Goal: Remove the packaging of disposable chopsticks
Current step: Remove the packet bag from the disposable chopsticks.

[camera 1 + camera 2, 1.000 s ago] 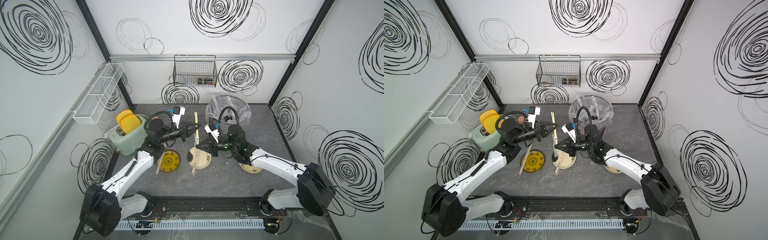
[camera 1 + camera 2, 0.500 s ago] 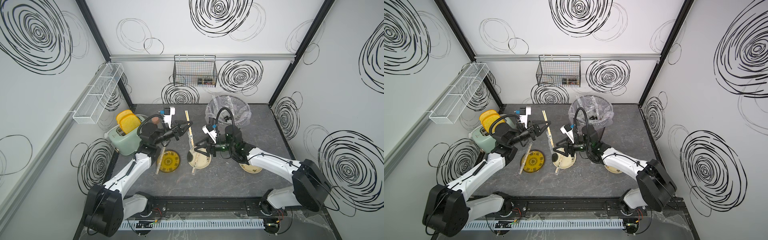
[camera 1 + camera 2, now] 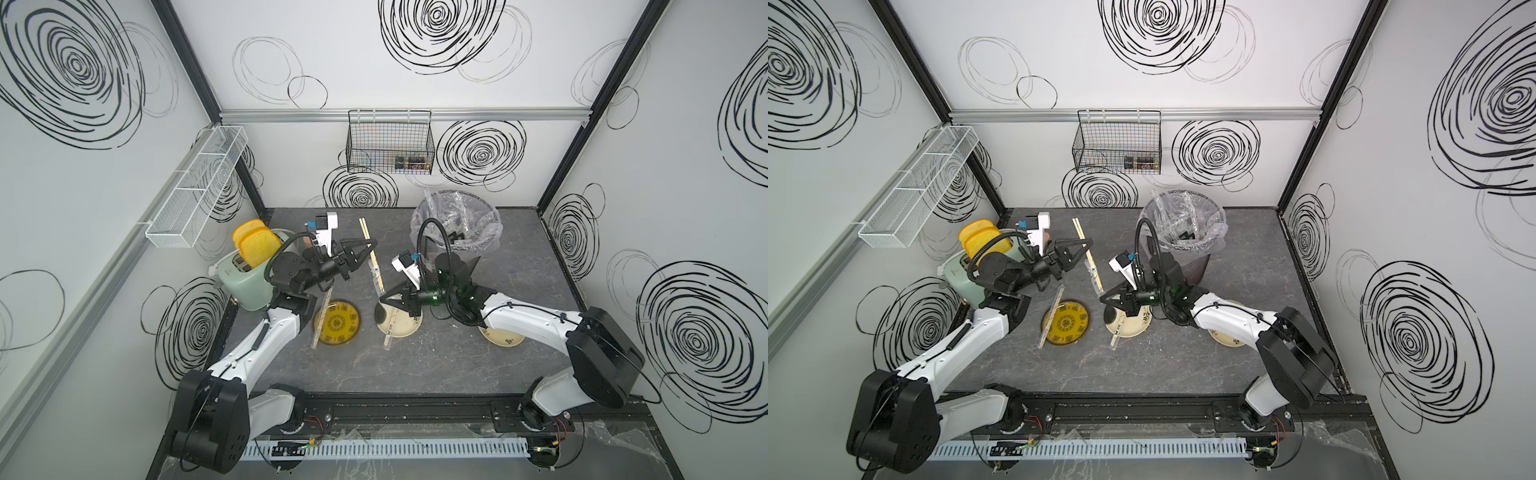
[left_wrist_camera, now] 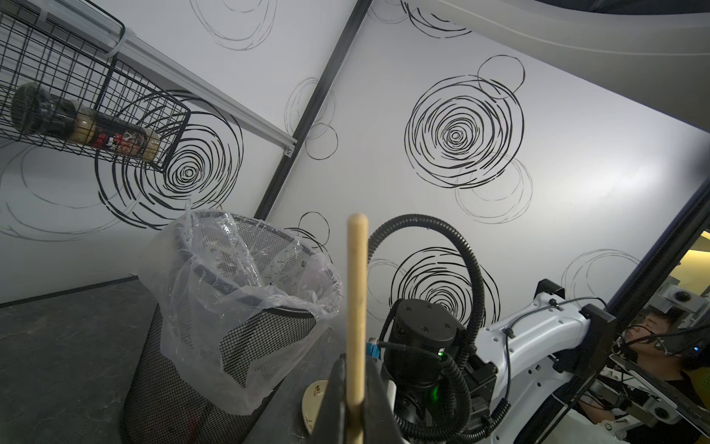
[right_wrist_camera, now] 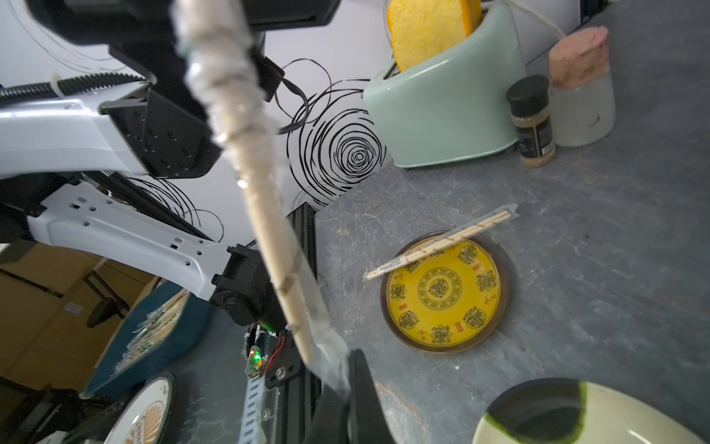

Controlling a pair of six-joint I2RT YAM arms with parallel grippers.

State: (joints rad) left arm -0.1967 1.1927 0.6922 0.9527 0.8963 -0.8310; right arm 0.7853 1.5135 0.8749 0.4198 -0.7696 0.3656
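**Dark grey stone-pattern surface (image 3: 436, 365) in a white-walled cell with black spiral drawings and black corner posts.**

Nearest, three plates stand in a row. A yellow plate (image 3: 338, 328) has a wrapped pair (image 3: 320, 320) lying across its edge. A cream plate (image 3: 405, 328) has a second pair (image 3: 388, 336) across it. A third plate (image 3: 503, 338) sits partly under the right arm. Over the cream plate, the right fingers (image 3: 399, 300) are clamped on the lower end of a clear sleeve (image 3: 377, 276). The left fingers (image 3: 351, 253) are clamped higher up on the chopstick pair (image 3: 365, 228), whose bare end tilts toward the back wall. Farther back, a green toaster (image 3: 245, 286) holds two yellow slices (image 3: 253, 247). A black mesh bin (image 4: 165, 376) with a clear liner holds crumpled sleeves (image 3: 455, 216). On the back wall, a wire basket (image 3: 365, 141) holds one bottle (image 3: 411, 160) on its side.
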